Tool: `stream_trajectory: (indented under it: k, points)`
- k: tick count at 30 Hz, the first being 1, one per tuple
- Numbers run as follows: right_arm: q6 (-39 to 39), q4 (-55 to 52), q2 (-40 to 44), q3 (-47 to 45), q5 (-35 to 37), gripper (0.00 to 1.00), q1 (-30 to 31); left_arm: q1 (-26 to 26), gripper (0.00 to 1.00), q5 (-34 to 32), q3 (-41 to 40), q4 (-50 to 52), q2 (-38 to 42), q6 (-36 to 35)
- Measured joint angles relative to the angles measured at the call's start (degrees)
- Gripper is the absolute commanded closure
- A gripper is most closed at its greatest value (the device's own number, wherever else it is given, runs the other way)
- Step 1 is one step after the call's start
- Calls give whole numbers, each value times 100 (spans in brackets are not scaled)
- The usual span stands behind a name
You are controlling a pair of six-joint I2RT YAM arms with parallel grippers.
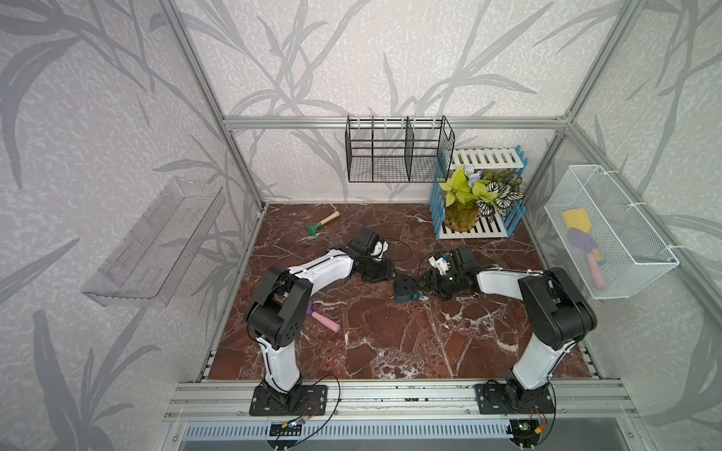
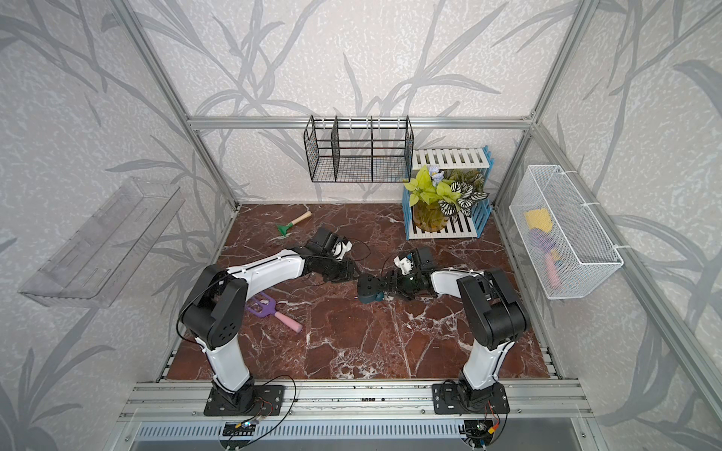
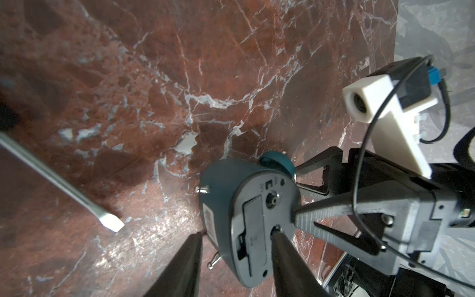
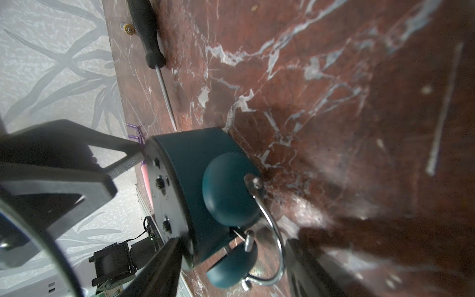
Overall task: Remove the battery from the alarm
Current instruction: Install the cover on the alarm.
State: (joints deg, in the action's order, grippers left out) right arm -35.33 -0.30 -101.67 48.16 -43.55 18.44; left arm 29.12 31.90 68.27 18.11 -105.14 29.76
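Right end effector [image 3: 295, 191] clamps the alarm [image 3: 221, 185] front-to-back | left end effector [image 3: 237, 231] half-spread at its back plate, grip we cannot tell | battery [image 4: 127, 28] lies on the bench [image 4: 308, 102] beside the screwdriver [image 4: 147, 30] handle, nearer the left arm, we judge

The alarm [image 1: 404, 291] sits at the middle of the table [image 1: 390, 343]. To its left lies the screwdriver [image 4: 150, 43], tip toward it. The battery [image 4: 127, 28] lies beside its handle, perhaps touching.

Dark-teal alarm [image 3: 218, 185] with a grey back; red-brown, white-veined tabletop [image 1: 390, 336]; black-handled screwdriver [image 4: 148, 30]; grey leaf-patterned wallpaper [image 1: 351, 58].
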Motion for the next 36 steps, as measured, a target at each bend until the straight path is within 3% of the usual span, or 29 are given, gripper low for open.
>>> stream_trajectory:
  k: [9,18,24,28,33,36]
  points:
    - [2,0,0,0,-2,33,0,-26,53,422,-332,-463,-140,131]
    - [13,-2,0,0,-2,33,0,-44,72,614,-479,-846,-181,201]
    - [28,-2,0,0,-4,33,0,-118,75,802,-623,-1086,-181,192]
    - [26,4,0,0,-24,33,0,-136,67,859,-669,-1185,-181,212]
    - [-232,354,13,-184,-151,35,-103,-133,44,811,-682,-1167,-162,369]
    - [-424,608,26,-337,-284,37,-203,-151,37,693,-684,-1200,7,496]
